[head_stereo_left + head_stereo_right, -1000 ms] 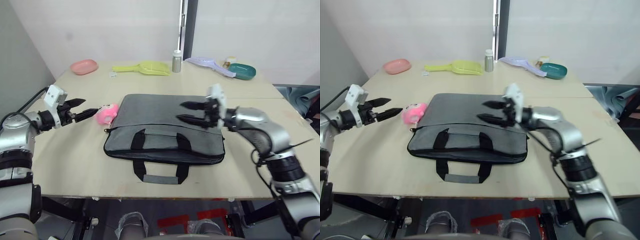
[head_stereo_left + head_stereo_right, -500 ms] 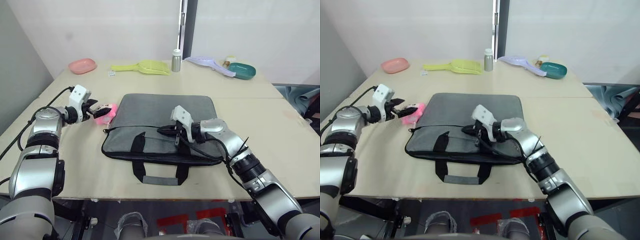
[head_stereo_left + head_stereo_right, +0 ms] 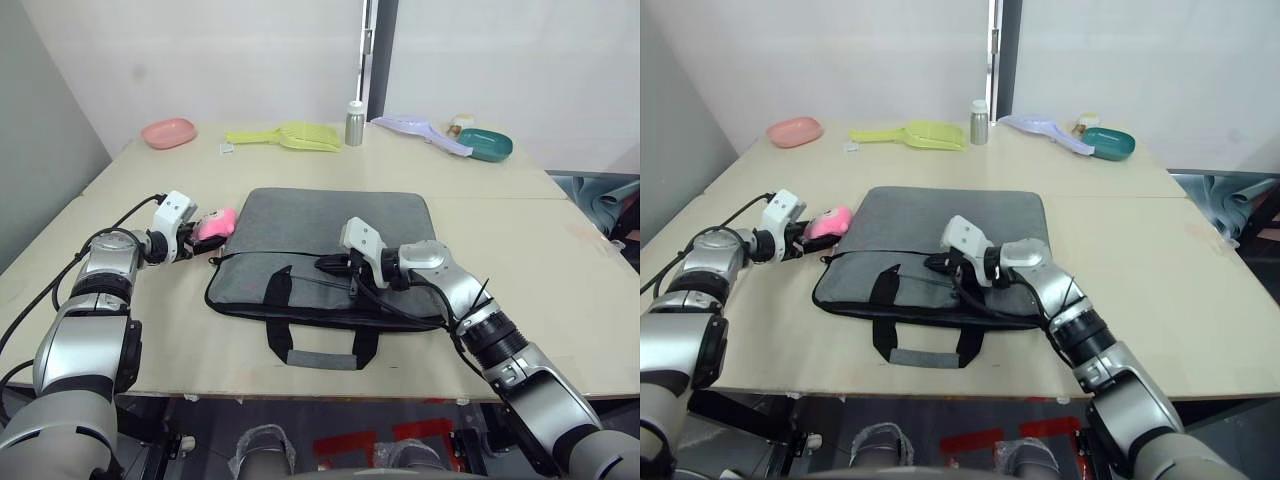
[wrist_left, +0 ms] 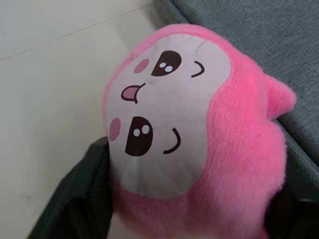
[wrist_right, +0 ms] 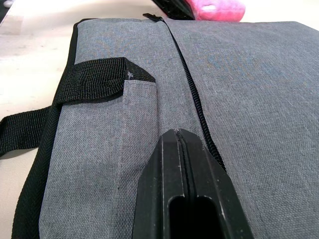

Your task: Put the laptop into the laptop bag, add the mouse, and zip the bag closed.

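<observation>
On table, flat grey laptop bag (image 3: 330,250)

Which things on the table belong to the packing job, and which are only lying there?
Belong to the job: laptop bag, with the right gripper shut on top of it; pink toy between the left gripper's fingers.

Lying about: pink dish, yellow scoop, metal bottle, purple scoop, teal bowl.

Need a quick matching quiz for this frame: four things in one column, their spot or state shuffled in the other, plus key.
1. round pink plush toy with a cartoon face
2. grey fabric laptop bag
3. right gripper
4. small silver metal bottle

A. upright at the table's far edge
B. fingers shut, on the bag's zipper line
C. between the left gripper's fingers
D. flat mid-table, handles toward the robot

Pairs: 1-C, 2-D, 3-B, 4-A
</observation>
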Robot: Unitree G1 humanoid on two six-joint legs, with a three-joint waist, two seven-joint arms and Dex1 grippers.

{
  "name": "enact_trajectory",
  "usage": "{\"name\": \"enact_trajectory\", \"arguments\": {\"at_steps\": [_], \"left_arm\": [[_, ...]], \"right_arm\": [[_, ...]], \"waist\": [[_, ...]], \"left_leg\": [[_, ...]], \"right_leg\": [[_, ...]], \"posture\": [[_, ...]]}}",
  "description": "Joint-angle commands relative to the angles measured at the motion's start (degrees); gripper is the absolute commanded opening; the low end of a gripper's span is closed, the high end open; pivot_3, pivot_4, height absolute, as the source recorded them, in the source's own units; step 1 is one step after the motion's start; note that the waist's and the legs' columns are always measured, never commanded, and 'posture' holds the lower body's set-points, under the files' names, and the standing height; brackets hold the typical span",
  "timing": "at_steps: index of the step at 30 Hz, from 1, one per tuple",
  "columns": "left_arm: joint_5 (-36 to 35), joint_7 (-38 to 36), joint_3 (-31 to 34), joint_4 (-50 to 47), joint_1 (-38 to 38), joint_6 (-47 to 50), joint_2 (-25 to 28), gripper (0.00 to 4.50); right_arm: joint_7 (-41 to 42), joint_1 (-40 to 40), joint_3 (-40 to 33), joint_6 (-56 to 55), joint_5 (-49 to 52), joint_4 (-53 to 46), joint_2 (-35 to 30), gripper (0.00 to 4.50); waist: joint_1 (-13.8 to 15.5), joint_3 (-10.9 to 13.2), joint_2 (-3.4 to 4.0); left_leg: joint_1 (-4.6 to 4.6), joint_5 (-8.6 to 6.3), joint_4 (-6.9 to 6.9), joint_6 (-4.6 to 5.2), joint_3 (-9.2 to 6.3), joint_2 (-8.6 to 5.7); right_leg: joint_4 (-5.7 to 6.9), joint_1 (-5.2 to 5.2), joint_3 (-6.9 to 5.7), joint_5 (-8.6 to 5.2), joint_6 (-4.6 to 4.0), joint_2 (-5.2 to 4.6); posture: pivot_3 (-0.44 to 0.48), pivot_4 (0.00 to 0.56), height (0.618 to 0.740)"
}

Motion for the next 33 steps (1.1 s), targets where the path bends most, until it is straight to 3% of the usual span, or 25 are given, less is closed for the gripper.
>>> {"name": "enact_trajectory", "arguments": {"at_steps": [1, 7, 15, 22, 33], "left_arm": [[0.0, -0.6, 0.8, 0.2, -1.4, -0.8, 0.6, 1.87], [0.1, -3.7, 0.5, -2.4, 0.5, -0.5, 3.1, 0.01], [-1.7, -13.5, 1.1, -14.8, 9.4, 4.1, 10.2, 0.01], [-9.4, -22.4, 4.6, -40.0, 28.7, 16.4, 17.8, 0.01], [-19.2, -21.1, 12.7, -65.4, 51.4, 32.5, 21.0, 0.01]], "right_arm": [[-0.1, 0.8, 0.1, 0.6, -1.1, 1.0, 0.0, 0.0], [-0.7, 1.1, 0.2, 0.4, -1.6, 1.2, 0.6, 0.0], [-4.0, 1.3, 0.4, -3.0, -4.2, 5.3, 2.0, 0.0], [-4.7, 0.7, 0.4, -4.0, -5.1, 6.9, 3.5, 0.0], [-4.1, -0.7, 0.7, -4.3, -5.4, 8.7, 4.9, 0.0]], "waist": [[0.0, 0.0, 0.0], [-0.1, 0.0, 0.0], [-0.6, 0.0, 0.02], [-1.4, 0.0, 0.03], [-2.7, 0.0, 0.03]], "left_leg": [[0.0, 0.0, 0.0, 0.0, 0.0, 0.0], [0.01, 0.0, -0.01, 0.0, -0.01, 0.0], [0.03, -0.01, -0.13, -0.06, 0.0, 0.05], [0.14, -0.04, -0.17, -0.09, 0.02, 0.06], [0.14, -0.04, -0.36, -0.1, 0.13, 0.07]], "right_leg": [[0.0, 0.0, 0.0, 0.0, 0.0, 0.0], [0.01, 0.0, 0.0, 0.0, 0.0, 0.0], [-0.07, -0.04, -0.02, -0.01, -0.01, 0.03], [-0.01, -0.05, 0.05, -0.02, -0.03, 0.04], [-0.04, -0.21, 0.14, -0.04, -0.06, 0.07]], "posture": [[0.0, 0.15, 0.74], [0.0, 0.15, 0.74], [0.0, 0.15, 0.74], [0.0, 0.15, 0.74], [0.0, 0.15, 0.74]]}}
